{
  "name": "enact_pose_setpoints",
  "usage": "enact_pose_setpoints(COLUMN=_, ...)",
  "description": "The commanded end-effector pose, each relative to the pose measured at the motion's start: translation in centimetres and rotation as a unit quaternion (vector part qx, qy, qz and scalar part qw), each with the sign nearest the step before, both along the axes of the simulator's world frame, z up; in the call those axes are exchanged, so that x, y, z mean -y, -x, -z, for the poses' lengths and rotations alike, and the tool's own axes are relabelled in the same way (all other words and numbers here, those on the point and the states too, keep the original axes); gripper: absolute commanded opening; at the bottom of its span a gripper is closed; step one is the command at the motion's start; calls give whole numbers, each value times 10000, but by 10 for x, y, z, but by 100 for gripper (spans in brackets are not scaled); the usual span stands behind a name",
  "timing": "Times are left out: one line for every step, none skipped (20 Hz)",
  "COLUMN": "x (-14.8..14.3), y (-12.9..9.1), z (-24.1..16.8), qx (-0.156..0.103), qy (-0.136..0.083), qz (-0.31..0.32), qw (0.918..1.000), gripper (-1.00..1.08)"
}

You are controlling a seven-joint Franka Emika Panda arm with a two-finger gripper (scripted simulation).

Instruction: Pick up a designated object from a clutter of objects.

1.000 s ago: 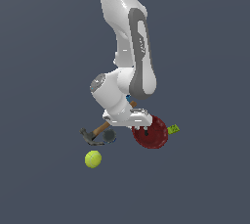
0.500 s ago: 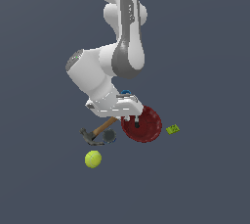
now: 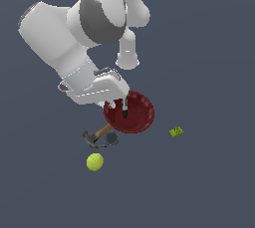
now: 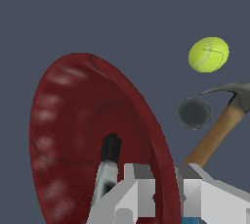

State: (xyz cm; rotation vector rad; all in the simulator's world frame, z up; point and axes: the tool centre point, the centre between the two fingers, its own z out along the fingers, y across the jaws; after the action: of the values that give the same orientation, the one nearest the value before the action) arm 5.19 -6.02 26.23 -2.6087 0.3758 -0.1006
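The dark red bowl (image 3: 135,116) hangs tilted in my gripper (image 3: 122,108), held by its rim above the other objects. In the wrist view the bowl (image 4: 68,130) fills the left part of the frame. A black-tipped marker (image 4: 110,150) lies inside it and my two grey fingers show on either side of the rim. My gripper (image 4: 141,159) is shut on that rim. The wooden-handled hammer (image 3: 99,133), the small dark cup (image 3: 111,138), the tennis ball (image 3: 94,162) and the tiny green block (image 3: 176,131) lie on the floor.
In the wrist view the tennis ball (image 4: 208,54), the cup (image 4: 194,113) and the hammer (image 4: 217,135) lie beyond the bowl's rim. The big white arm (image 3: 74,38) looms over the exterior view's left.
The arm has swung up and toward the exterior view's left, carrying the bowl with it. The bowl has moved away from the green block. The other objects have not moved.
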Motion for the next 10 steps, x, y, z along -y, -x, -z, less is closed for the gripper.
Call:
enact_pose_setpoints(x=14, y=-1, z=-27, qx=6, qy=6, qz=0, qw=10000, gripper=-100)
enact_pose_setpoints(x=19, y=-2, z=-37, qx=9, qy=7, qz=-2, qw=10000, gripper=-100)
enact_pose_setpoints(x=24, y=-3, z=-46, qx=9, qy=7, qz=-2, qw=10000, gripper=-100)
enact_pose_setpoints(x=29, y=-3, z=-56, qx=11, qy=6, qz=-4, qw=10000, gripper=-100)
enact_pose_setpoints(x=34, y=-4, z=-64, qx=11, qy=6, qz=-4, qw=10000, gripper=-100)
enact_pose_setpoints(x=39, y=-5, z=-73, qx=15, qy=3, qz=-6, qw=10000, gripper=-100)
enact_pose_setpoints(x=43, y=-5, z=-80, qx=15, qy=3, qz=-6, qw=10000, gripper=-100)
enact_pose_setpoints(x=46, y=-6, z=-87, qx=18, qy=-1, qz=-8, qw=10000, gripper=-100)
enact_pose_setpoints(x=50, y=-7, z=-94, qx=18, qy=-1, qz=-8, qw=10000, gripper=-100)
enact_pose_setpoints(x=53, y=-7, z=-100, qx=21, qy=-4, qz=-10, qw=10000, gripper=-100)
